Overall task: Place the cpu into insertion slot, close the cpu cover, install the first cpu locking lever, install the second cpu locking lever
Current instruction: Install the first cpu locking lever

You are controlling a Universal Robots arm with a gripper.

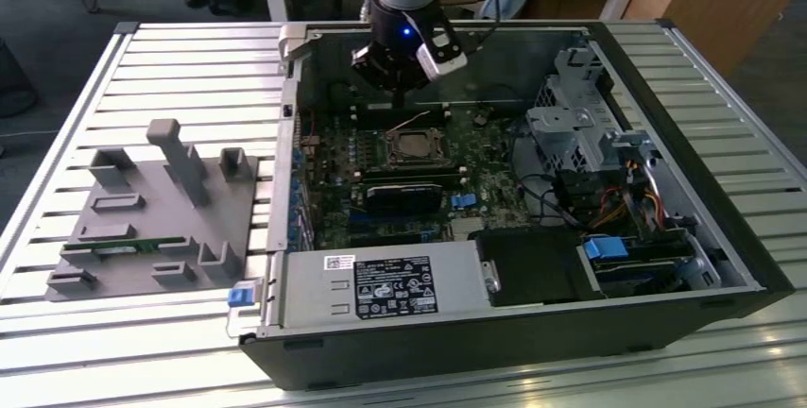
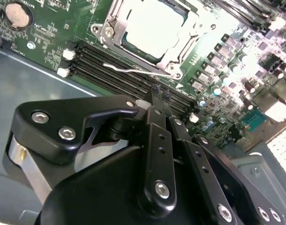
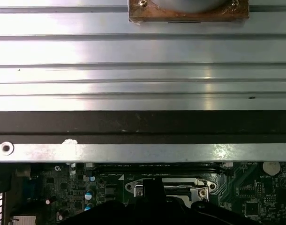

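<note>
Standing by the bench here: the open computer case (image 1: 706,238) is lying on its side on the slatted table (image 1: 189,68), and the arm comes down into it from the top middle of the exterior view. The gripper (image 1: 401,106) hangs just above the motherboard (image 1: 331,158), right at the far edge of the insertion slot (image 1: 414,148), which sits a bit above the centre of that frame. In the second wrist view its fingers (image 2: 155,91) look pinched together, and I can't see anything caught between them. The cpu (image 2: 154,26) is already sitting in the slot, its metal face blown out bright under the light. The cpu cover (image 2: 116,23) looks folded down flat around it, with the chip showing through the window. A thin wire locking lever (image 2: 133,69) stands raised from the socket corner nearest the fingertips, slanting out over the black memory slots (image 2: 105,58). The tips are just beside its end, but I honestly can't tell if they touch it. On the exterior view's left there's a grey fixture (image 1: 164,210) with upright pegs, well apart from the arm. The silver power supply (image 1: 378,285) fills the near corner of the case.
</note>
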